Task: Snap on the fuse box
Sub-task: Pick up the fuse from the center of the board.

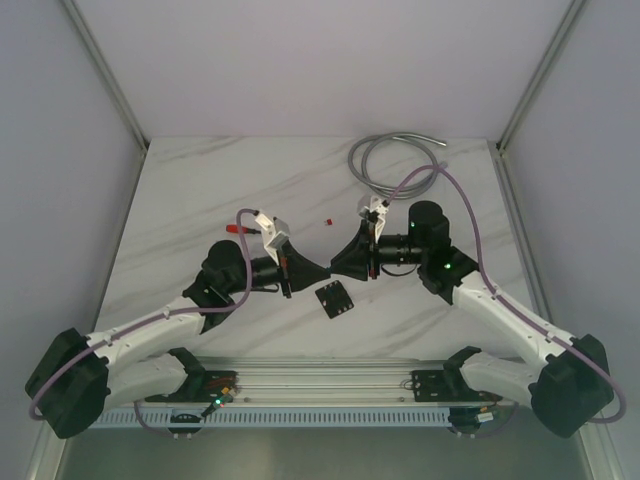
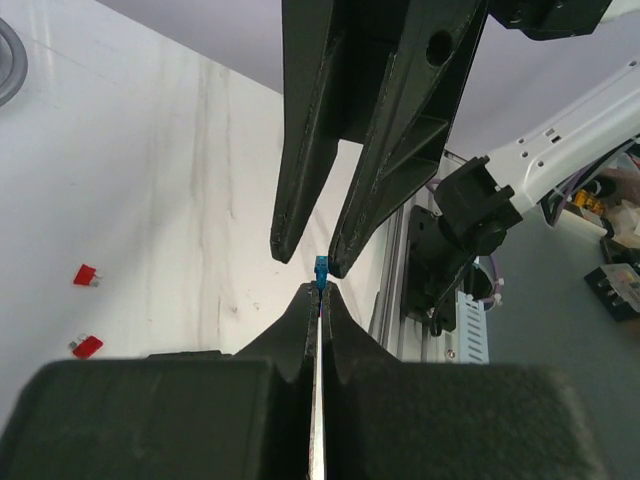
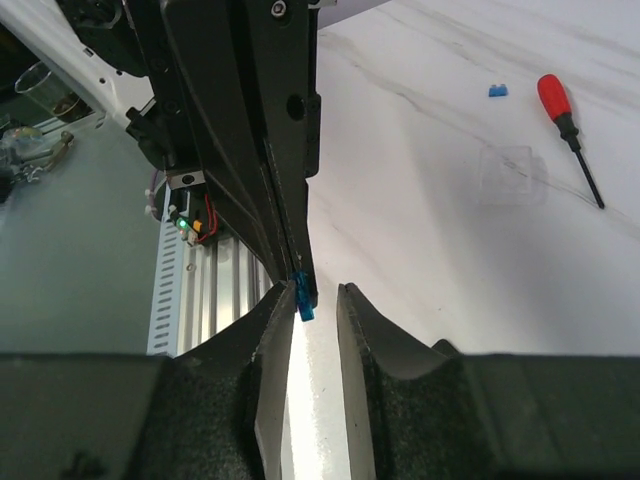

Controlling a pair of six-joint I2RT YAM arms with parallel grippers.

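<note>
Pinching a tiny blue fuse (image 2: 320, 271) in the left gripper (image 2: 320, 292), tips pressed together on it. Got the right gripper (image 3: 314, 292) tip to tip with it, jaws spread either side of the fuse. Seeing the fuse box (image 1: 335, 299) flat on the table (image 1: 200, 200) just near-side of the tips, held by neither.

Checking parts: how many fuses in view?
4. One blue fuse pinched in the left gripper; second blue fuse on the table near the screwdriver; two red fuses on the table, close together. More may be hidden.
</note>
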